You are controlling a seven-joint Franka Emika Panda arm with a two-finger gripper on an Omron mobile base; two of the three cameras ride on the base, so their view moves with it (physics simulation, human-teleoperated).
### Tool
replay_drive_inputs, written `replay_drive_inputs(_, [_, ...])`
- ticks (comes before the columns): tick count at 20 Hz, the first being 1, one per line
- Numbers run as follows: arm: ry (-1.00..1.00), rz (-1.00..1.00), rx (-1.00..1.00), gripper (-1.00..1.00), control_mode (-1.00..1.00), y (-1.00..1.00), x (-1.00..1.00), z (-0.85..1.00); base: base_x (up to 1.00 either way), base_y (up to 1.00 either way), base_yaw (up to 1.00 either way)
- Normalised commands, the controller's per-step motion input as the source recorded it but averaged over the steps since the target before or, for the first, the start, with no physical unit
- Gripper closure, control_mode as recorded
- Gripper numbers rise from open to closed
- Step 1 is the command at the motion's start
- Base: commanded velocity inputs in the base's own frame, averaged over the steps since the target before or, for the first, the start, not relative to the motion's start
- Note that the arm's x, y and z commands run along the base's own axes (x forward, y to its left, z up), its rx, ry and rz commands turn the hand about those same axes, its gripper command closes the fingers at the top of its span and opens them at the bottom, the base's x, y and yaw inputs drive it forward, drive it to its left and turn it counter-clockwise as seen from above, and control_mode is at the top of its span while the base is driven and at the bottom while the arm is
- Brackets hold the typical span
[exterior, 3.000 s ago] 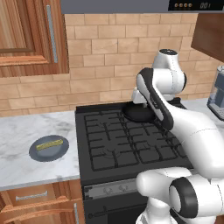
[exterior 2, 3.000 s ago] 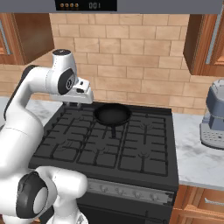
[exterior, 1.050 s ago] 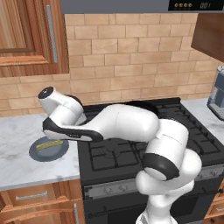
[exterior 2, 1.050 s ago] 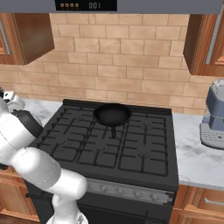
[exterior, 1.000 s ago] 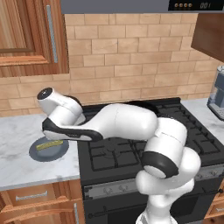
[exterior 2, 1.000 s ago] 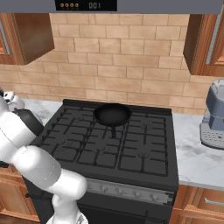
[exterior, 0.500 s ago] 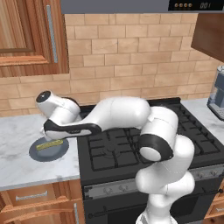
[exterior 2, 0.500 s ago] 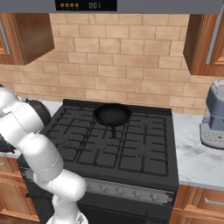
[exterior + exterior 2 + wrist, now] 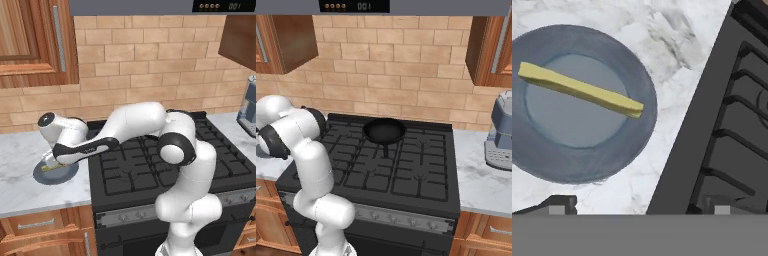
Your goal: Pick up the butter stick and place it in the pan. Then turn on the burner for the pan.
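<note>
The yellow butter stick (image 9: 579, 90) lies slantwise on a flat grey-blue plate (image 9: 542, 160) on the marble counter left of the stove. My gripper (image 9: 637, 207) hangs open just above the plate's edge nearest the stove, with nothing between its fingertips (image 9: 556, 204) and the stick a little ahead of them. In the left base view the hand (image 9: 52, 160) hovers over the plate (image 9: 67, 175), where a bit of the butter stick (image 9: 49, 168) peeks out. The black pan (image 9: 384, 131) sits empty on a rear burner, its handle pointing toward the front.
The black stove (image 9: 150, 165) runs close along the plate's right side; its grates (image 9: 732, 125) rise beside my hand. A coffee machine (image 9: 501, 132) stands on the right counter. Wooden cabinets (image 9: 35, 45) hang above the left counter.
The hand has stayed over the plate, sinking slightly to the left, while the arm's elbow has swung round. The butter stick and pan have not moved.
</note>
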Motion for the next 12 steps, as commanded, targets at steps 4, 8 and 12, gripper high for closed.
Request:
replay_drive_inputs(4, [0.01, 0.09, -0.03, -1.00, -1.00, 0.27, 0.14, -0.32, 0.00, 0.00, 0.00])
replay_drive_inputs(8, [0.04, 0.06, -0.01, -1.00, -1.00, 0.29, 0.25, -0.20, 0.00, 0.00, 0.00])
replay_drive_inputs(12, [0.06, 0.03, -0.02, -1.00, -1.00, 0.30, 0.29, -0.12, 0.00, 0.00, 0.00])
